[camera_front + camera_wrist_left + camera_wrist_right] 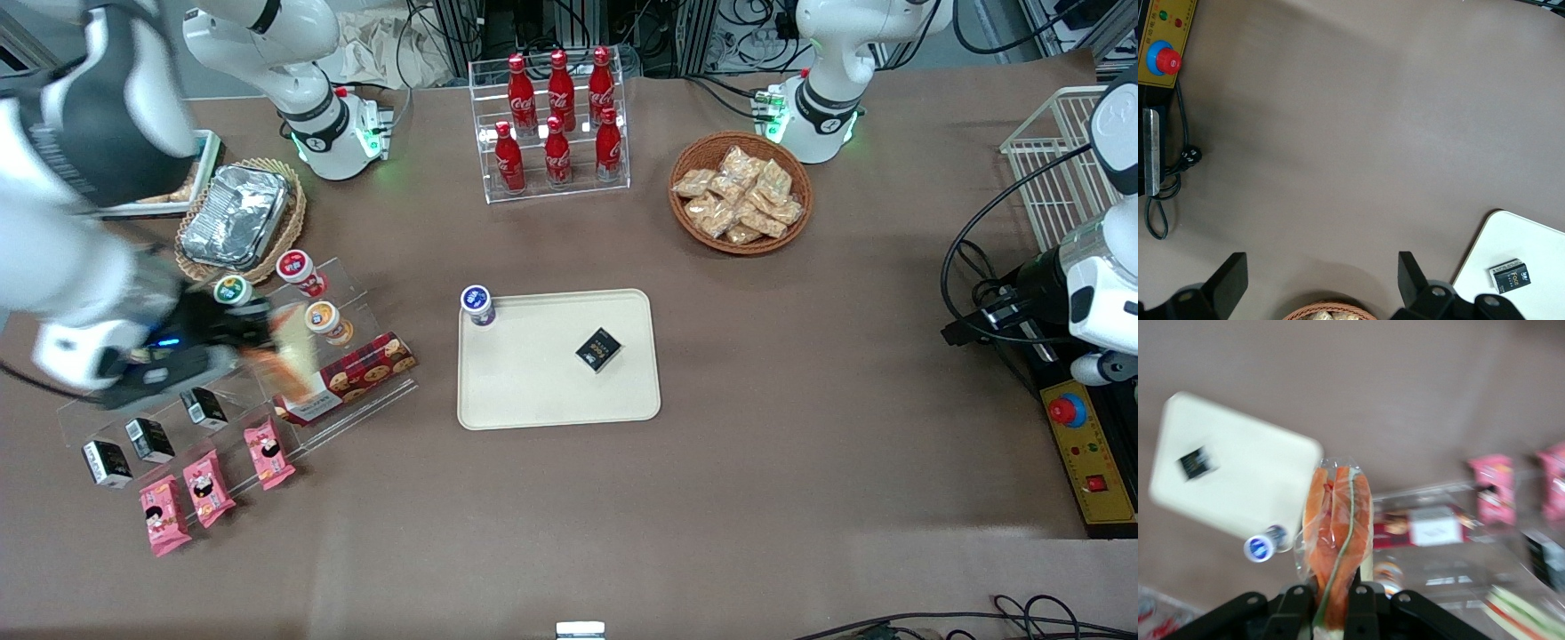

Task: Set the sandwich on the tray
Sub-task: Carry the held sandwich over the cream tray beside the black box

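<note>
My right gripper (pixel 1332 603) is shut on the sandwich (pixel 1337 533), a clear-wrapped wedge with orange filling and a thin green stripe. In the front view the gripper (pixel 240 331) holds the sandwich (pixel 289 351) above the clear acrylic snack shelf (pixel 356 302), toward the working arm's end of the table. The cream-beige tray (pixel 542 391) lies flat at the table's middle, apart from the sandwich. It also shows in the right wrist view (pixel 1251 487) and in the left wrist view (pixel 1538 257). A small black box (pixel 599 348) lies on the tray, and a blue-lidded cup (pixel 477 305) stands at its corner.
The acrylic shelf holds cups (pixel 297 269), a red cookie box (pixel 356 378), black cartons (pixel 147 439) and pink packs (pixel 207 486). A foil container (pixel 235 216) sits in a basket. A cola bottle rack (pixel 556 120) and a snack basket (pixel 740 192) stand farther from the camera than the tray.
</note>
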`<move>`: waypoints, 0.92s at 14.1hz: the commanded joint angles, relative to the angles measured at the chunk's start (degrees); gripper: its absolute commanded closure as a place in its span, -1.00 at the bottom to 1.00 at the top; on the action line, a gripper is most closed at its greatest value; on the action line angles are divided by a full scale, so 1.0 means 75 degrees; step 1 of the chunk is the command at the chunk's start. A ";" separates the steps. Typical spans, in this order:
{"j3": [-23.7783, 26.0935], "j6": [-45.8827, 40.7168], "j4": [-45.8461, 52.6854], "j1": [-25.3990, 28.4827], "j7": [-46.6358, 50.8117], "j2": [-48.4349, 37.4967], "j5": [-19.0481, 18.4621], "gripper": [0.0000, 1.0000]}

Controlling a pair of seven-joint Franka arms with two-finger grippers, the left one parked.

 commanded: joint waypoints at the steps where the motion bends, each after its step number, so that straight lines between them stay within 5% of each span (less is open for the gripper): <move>1: 0.0385 0.0718 0.0043 0.0619 -0.0888 0.0606 -0.0312 0.92; 7: 0.0385 0.2454 -0.0075 0.2589 -0.1806 0.1941 -0.2208 0.92; 13: 0.0350 0.4073 -0.0602 0.3318 -0.1153 0.2846 -0.2972 0.82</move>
